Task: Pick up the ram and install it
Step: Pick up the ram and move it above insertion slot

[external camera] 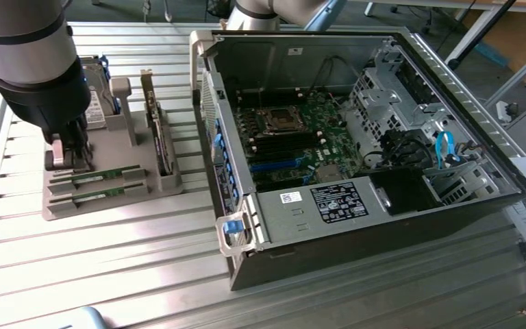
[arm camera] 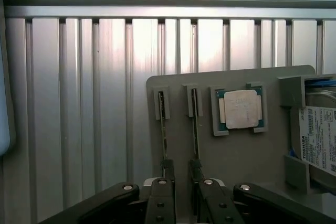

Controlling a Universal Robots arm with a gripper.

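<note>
Hung over the ram slotted in the grey holder, tool only partly open, gripping nothing.

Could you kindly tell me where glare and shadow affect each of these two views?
Exterior view: strong glare washes out the ribbed table around the grey tray, while the computer case is dim inside. Wrist view: bright reflective bands run along the table, the processor is evenly lit, and the gripper sits dark.
</note>
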